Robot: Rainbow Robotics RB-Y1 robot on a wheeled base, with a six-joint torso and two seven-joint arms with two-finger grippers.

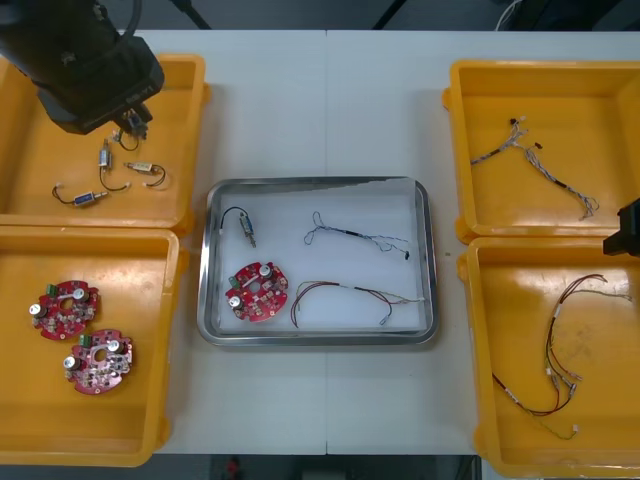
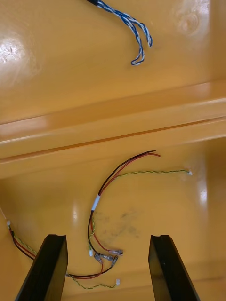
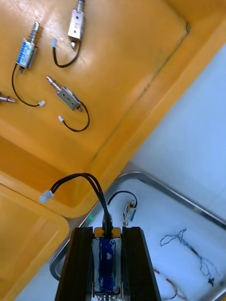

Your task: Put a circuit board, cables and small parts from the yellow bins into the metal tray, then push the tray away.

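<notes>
Left wrist view, held piece: one blue-bodied small metal part point(image 3: 106, 256) with a looping black lead, clamped between the left gripper's point(image 3: 106, 231) jaws.
Left gripper, place: above the far left bin point(image 1: 180, 70).
Metal tray point(image 1: 318, 187), table centre: one round red circuit board point(image 1: 257, 291); one tray part point(image 1: 247, 229) with a black lead; one thin twisted cable point(image 1: 355, 236); one red and yellow cable point(image 1: 345, 292).
Far left bin, contents: four loose small metal parts point(image 1: 105, 155) in plain sight.
Near left bin point(image 1: 120, 270), contents: two spare circuit boards point(image 1: 66, 307).
Far right bin point(image 1: 480, 100), contents: blue and white cables point(image 1: 540, 160), tangled, count unclear.
Near right bin point(image 1: 520, 300), contents: red and yellow cable bundle point(image 1: 560, 350), count unclear.
Right gripper point(image 2: 107, 242): jaws apart and holding nothing, over the near right bin.
</notes>
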